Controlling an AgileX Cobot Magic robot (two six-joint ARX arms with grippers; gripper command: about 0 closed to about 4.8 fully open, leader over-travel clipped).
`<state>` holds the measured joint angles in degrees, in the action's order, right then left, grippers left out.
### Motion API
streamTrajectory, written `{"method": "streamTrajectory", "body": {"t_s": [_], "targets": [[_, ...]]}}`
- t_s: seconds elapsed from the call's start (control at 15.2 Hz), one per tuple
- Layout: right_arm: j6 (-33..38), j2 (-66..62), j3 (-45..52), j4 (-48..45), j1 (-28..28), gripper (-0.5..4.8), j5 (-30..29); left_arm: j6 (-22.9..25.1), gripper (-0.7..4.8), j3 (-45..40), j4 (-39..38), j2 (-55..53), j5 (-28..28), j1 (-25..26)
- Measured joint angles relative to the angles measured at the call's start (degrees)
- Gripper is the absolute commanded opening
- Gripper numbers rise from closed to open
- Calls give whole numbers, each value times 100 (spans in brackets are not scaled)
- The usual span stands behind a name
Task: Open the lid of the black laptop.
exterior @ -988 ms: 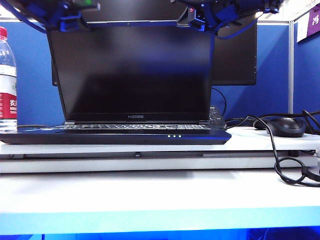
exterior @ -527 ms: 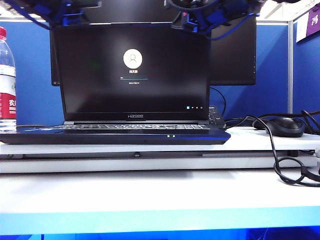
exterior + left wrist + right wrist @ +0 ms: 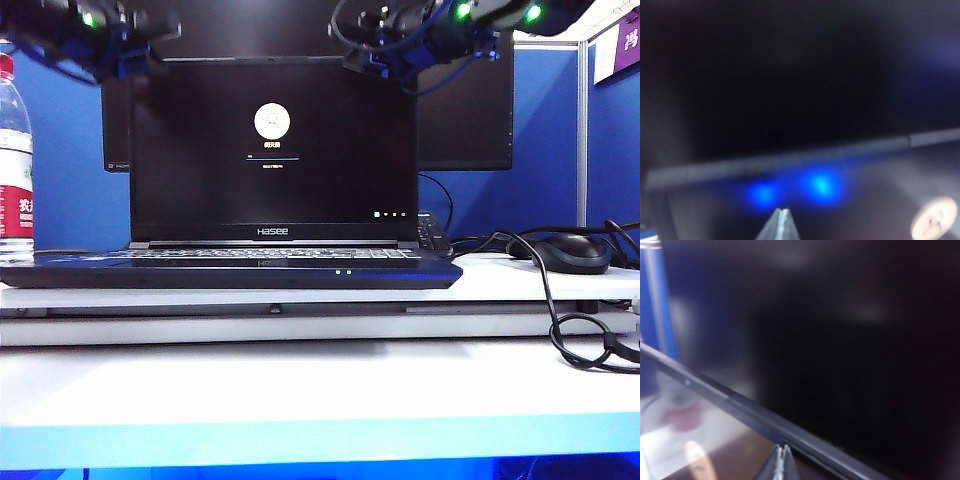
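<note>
- Overhead, the left tool (image 3: 125,55) hangs at the upper left corner of the lid (image 3: 272,150), fingertips (image 3: 781,222) pressed together in the left wrist view, clenched on nothing.
- Opposite, the right tool (image 3: 385,60) sits at the lid's upper right corner, its tips (image 3: 782,460) likewise pinched shut and empty, just above the lid's top edge.
- Between them, the lid's top edge runs side to side beneath both tools; neither is clearly nearer, and contact cannot be confirmed.
- Below, the lid stands nearly upright over the black laptop (image 3: 230,272) on the white counter (image 3: 300,380), login screen lit; the task looks essentially complete, with withdrawal probably remaining.
</note>
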<state>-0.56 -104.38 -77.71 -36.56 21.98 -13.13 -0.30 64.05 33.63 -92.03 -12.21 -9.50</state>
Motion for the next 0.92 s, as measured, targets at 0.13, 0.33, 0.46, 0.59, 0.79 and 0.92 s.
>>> {"method": "streamTrajectory", "body": {"t_s": [0.13,0.33,0.46,0.59,0.79,0.92], "targets": [[0,-221,-240,4,-114,-4,22,-63,-5,42,120,-122,-52,-2],[-2,-345,-385,9,-146,-4,59,-66,-5,402,236,-409,-74,0],[-2,-385,-426,2,-184,-4,44,-87,-5,686,203,-610,-179,0],[-2,-409,-487,46,-291,-4,39,-92,-4,809,33,-688,-181,2],[-2,-415,-487,42,-424,-4,50,-61,-5,822,98,-752,-181,2],[28,-420,-487,42,-468,-4,52,-61,-4,973,44,-787,-179,4]]}}
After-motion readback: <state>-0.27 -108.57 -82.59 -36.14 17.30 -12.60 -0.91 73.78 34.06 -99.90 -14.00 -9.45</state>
